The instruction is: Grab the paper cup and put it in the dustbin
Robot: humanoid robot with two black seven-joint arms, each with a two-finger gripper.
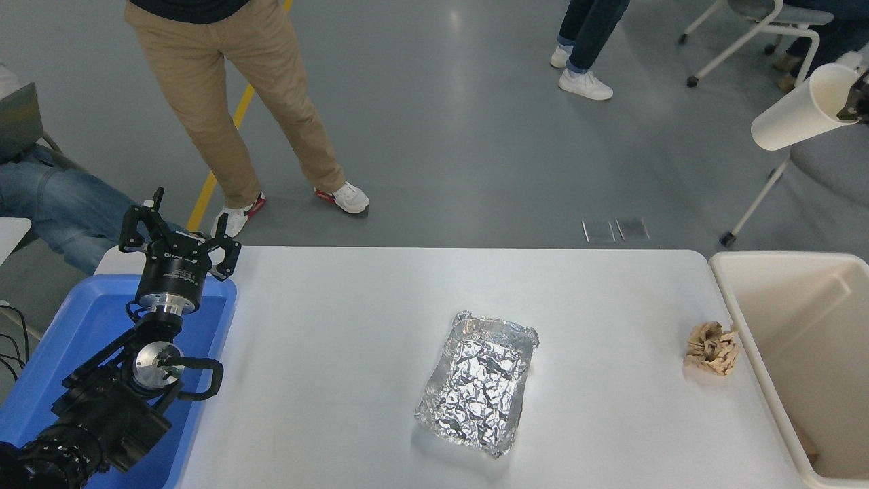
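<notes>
The white paper cup hangs tilted in the air at the upper right, its closed base pointing left and down. My right gripper shows only as a dark tip at the picture's right edge, shut on the cup's rim. The cream dustbin stands below it, against the table's right end. My left gripper is parked open at the lower left above the blue tray.
A crinkled foil tray lies mid-table. A crumpled brown paper wad sits beside the dustbin's wall. A person in tan trousers stands at the far side, and chairs stand at the far right.
</notes>
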